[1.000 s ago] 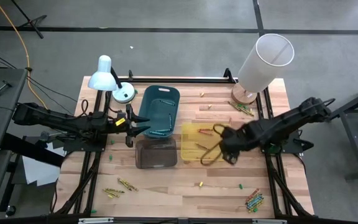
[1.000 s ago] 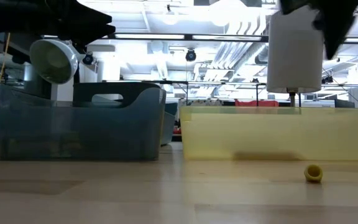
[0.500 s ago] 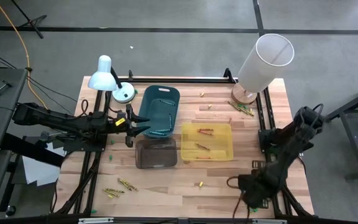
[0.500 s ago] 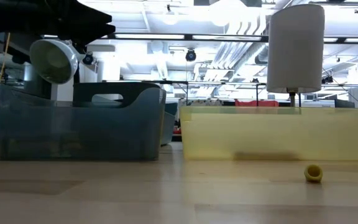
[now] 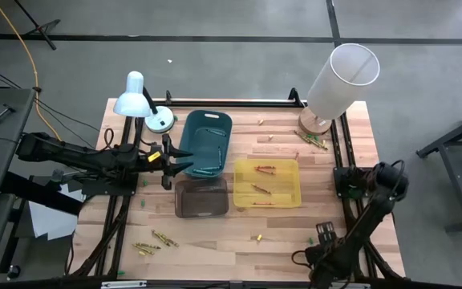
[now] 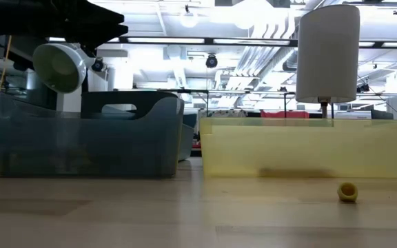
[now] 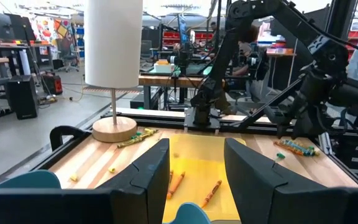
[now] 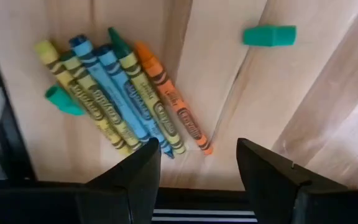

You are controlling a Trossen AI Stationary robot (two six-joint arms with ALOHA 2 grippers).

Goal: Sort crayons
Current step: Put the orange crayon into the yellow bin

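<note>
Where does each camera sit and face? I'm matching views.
High: overhead, looking down; both arms, yellow bin.
Low: table height, facing the room; yellow bin, left arm's gripper at upper left.
Left wrist: faces across yellow bin; own fingers.
Right wrist: down at crayons; own fingers.
Shared: yellow bin.

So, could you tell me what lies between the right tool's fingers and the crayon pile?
Nothing: in the right wrist view, the open right tool's left fingertip reaches the lower ends of the crayon pile.

We found three bins mid-tabletop, crayons bunched beneath the right pincer at its near right corner.
</note>
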